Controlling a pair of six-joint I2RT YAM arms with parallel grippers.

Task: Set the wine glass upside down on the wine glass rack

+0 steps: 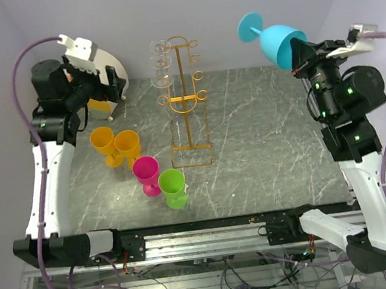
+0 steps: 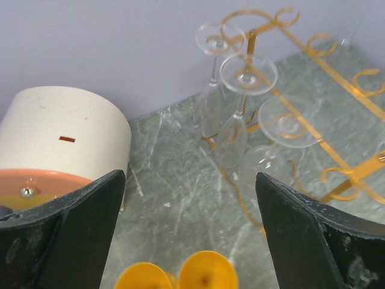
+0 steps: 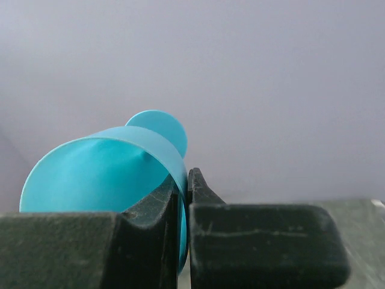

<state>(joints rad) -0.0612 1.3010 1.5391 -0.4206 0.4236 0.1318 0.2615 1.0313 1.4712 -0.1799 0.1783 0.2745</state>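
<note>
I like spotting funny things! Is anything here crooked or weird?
Only the blue wine glass: the right gripper pinches its rim, holding it tilted in the air, off to the side of the rack. Nothing looks spilled or broken.

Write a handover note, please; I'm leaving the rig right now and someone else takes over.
Left tool: open, empty, raised at back left by the drum.
Right tool: shut on the blue glass at its rim, held high at back right, apart from the rack.
Rack: back centre; three clear glasses hang upside down on its left side; right hooks look free.
Done: blue glass picked up.
Left: hang it foot up on a free hook, release.
Orange glasses, pink glass, green glass sit left of the rack.
</note>
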